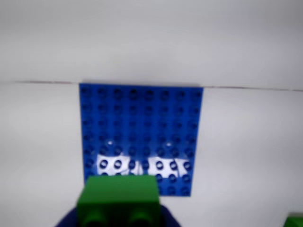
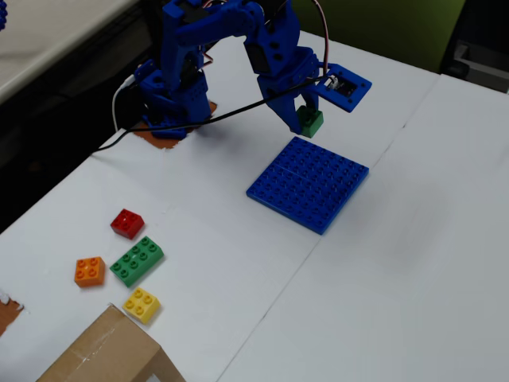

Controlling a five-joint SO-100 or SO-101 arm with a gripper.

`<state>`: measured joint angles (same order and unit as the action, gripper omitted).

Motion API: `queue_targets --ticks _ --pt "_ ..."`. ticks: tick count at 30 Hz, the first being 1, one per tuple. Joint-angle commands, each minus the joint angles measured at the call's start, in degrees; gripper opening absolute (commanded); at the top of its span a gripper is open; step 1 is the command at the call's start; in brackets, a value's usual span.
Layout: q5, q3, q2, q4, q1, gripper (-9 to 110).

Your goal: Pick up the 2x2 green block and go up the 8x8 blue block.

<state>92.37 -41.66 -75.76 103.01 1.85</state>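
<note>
My gripper (image 2: 306, 115) is shut on the 2x2 green block (image 2: 310, 122) and holds it in the air just short of the near edge of the 8x8 blue block (image 2: 308, 184). In the wrist view the green block (image 1: 119, 198) fills the bottom centre between the blue jaws of my gripper (image 1: 118, 217), studs toward the camera. The blue baseplate (image 1: 142, 127) lies flat on the white table ahead of it, with glare on its near rows.
At the table's left in the fixed view lie a red brick (image 2: 127, 224), an orange brick (image 2: 90, 271), a longer green 2x4 brick (image 2: 137, 261) and a yellow brick (image 2: 141, 305). A cardboard box (image 2: 107, 354) sits at the bottom edge. The arm's base (image 2: 171, 99) stands at the back.
</note>
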Motion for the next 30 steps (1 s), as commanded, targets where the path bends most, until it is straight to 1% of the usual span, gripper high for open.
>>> queue_targets --ticks 1,30 --pt "-0.3 0.9 -3.3 2.2 -1.0 0" --pt "0.1 1.1 -3.3 2.2 -1.7 0"
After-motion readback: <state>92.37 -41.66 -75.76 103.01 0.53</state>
